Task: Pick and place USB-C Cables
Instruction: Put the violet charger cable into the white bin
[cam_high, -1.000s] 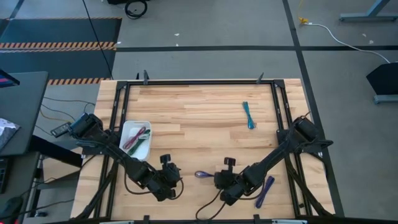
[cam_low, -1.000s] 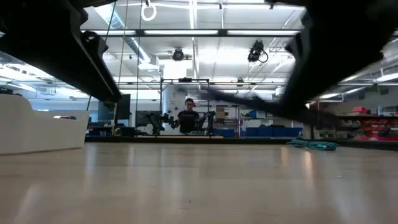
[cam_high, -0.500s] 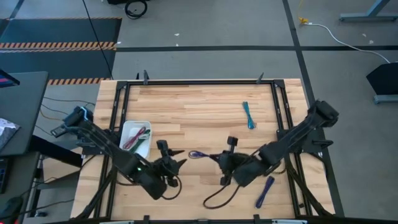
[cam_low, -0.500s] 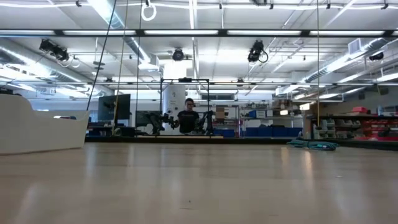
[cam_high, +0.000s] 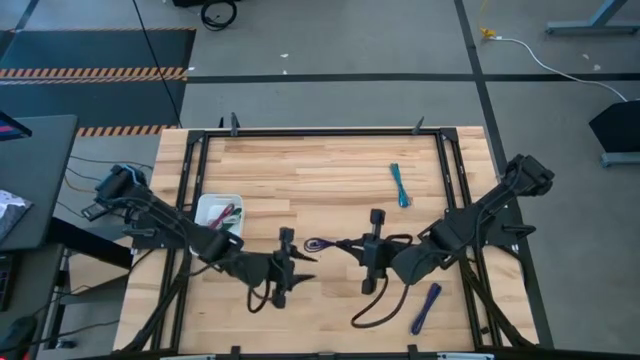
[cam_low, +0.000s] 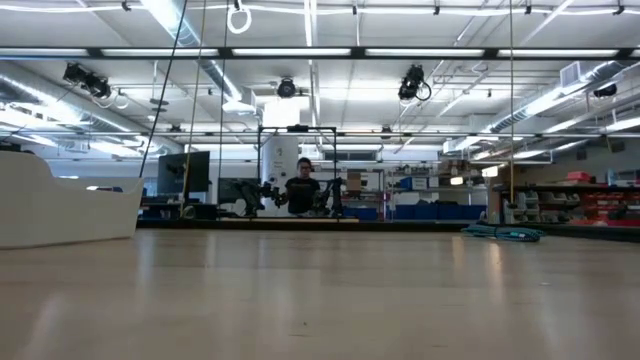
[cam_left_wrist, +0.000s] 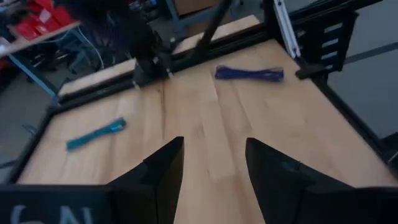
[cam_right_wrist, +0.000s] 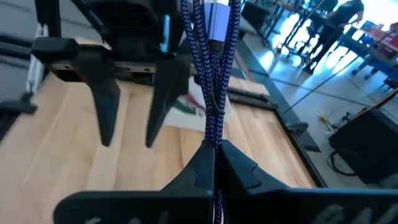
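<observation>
My right gripper (cam_high: 347, 247) is shut on a purple braided USB-C cable bundle (cam_high: 320, 244) above the table's near middle. My left gripper (cam_high: 302, 266) is open and empty just to the table's left of the bundle; it shows beyond the bundle in the right wrist view (cam_right_wrist: 130, 93). A teal cable (cam_high: 400, 185) lies flat at the far right. A blue cable (cam_high: 428, 305) lies flat at the near right. A white tray (cam_high: 205, 207) at the left holds green and dark red cables. My right gripper pinches the bundle's strands (cam_right_wrist: 213, 138) between its two fingers, some way behind a silver-violet connector (cam_right_wrist: 214, 25). The fingers lie about level, pointing toward the table's left, along the bundle. The bundle sticks out past the fingertips toward my left gripper, clear of the table.
A black frame (cam_high: 320, 131) runs around the tabletop. A long black robot wire (cam_high: 365, 310) hangs in a loop from my right arm, above the wood. The low view shows the teal cable (cam_low: 505, 233), the tray's wall (cam_low: 60, 205) and a person far off in the room.
My right gripper has risen and carried the purple bundle toward the table's far edge, away from the low camera. My left gripper has risen too and gone toward the table's right, toward the bundle. Both arms have left the low view.
</observation>
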